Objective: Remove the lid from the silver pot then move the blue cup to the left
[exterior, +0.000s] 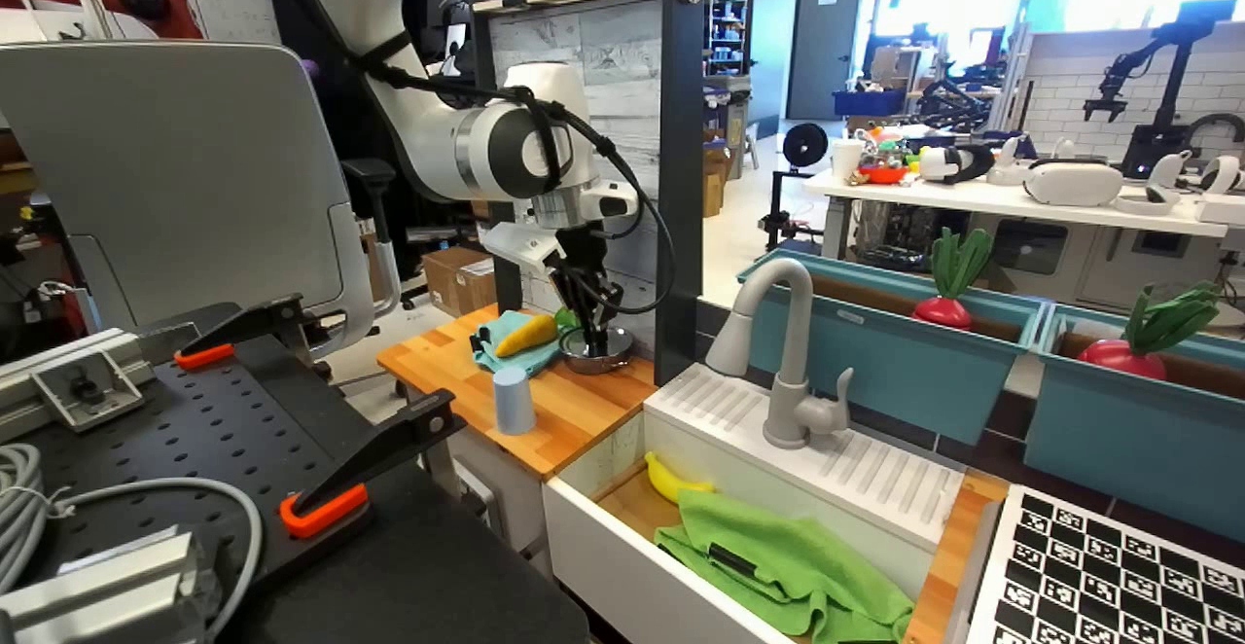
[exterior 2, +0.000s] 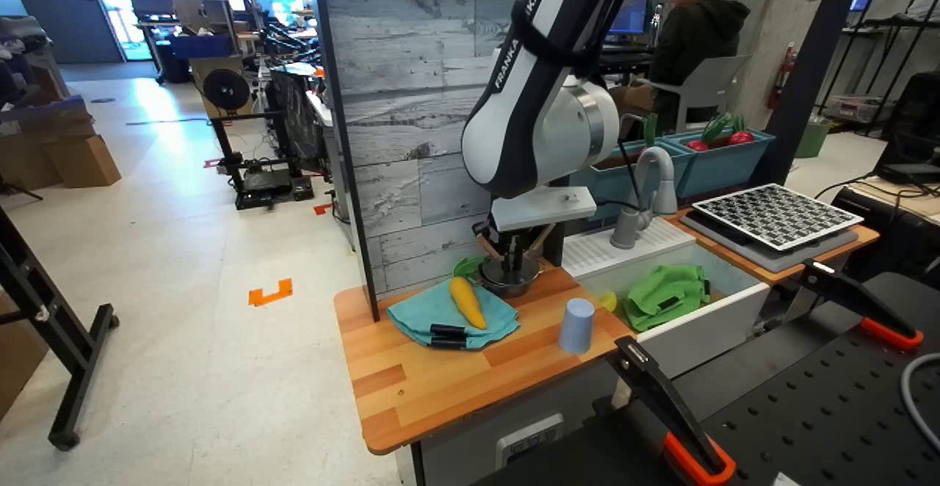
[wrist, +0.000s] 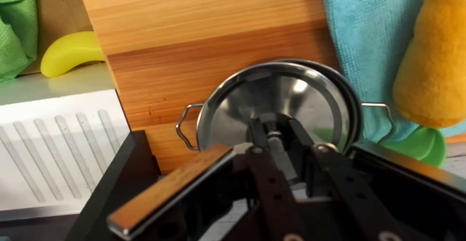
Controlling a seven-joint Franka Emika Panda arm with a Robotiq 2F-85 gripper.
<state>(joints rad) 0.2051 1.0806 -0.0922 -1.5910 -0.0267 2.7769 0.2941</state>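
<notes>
Teal cloth, folded and flat on the wooden counter, left of the gripper as seen in an exterior view, with two black strips along its near edge. On top of it, closer to the gripper, a yellow carrot-shaped plush, with green leaves past its wide end, just beside the silver pot. Straight below the gripper, that pot. With jaws drawn in close, pinching the silver lid at its middle; in the wrist view, some pot rim visible past the lid's upper right edge. Impossible to tell whether resting on the pot or raised a little. Right of the gripper, toward the counter's front edge and apart from the pot, the blue cup, standing on the wood. Farther right, down in the white sink, a yellow banana. Well right of the gripper, a grey faucet on the sink's ribbed ledge and, lower, a rumpled green cloth inside. Behind those, teal planters with red radishes. Farthest right from the gripper, a black-and-white checkered board, lying flat.
</notes>
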